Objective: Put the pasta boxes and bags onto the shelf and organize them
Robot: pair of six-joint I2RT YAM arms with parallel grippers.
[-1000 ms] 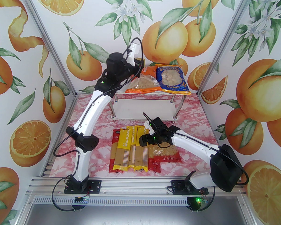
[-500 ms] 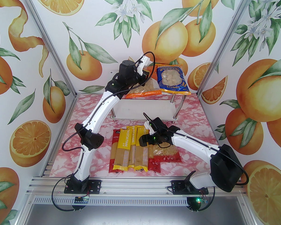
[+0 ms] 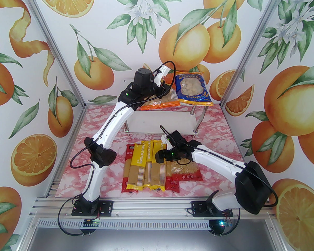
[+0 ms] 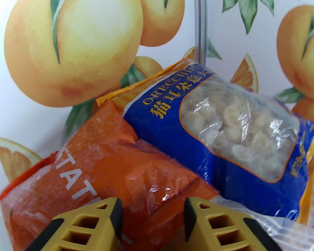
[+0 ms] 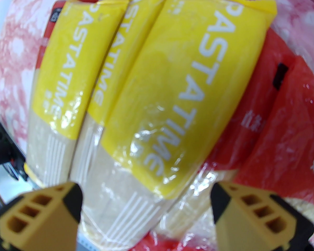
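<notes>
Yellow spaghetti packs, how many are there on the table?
3, side by side on the pink table, in front of the shelf: the left pack, the middle pack, and the right pack, partly under the right arm. More could be hidden beneath them.

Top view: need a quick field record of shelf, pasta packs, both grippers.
shelf: two bags on the top board; nothing on the visible part of the lower board
top board: orange bag left, blue bag right, edges meeting
table: three yellow spaghetti packs, red packs and a red bag, in front of the shelf
left gripper: jaws apart, over the orange bag
right gripper: open, above the yellow spaghetti packs, holding nothing
</notes>
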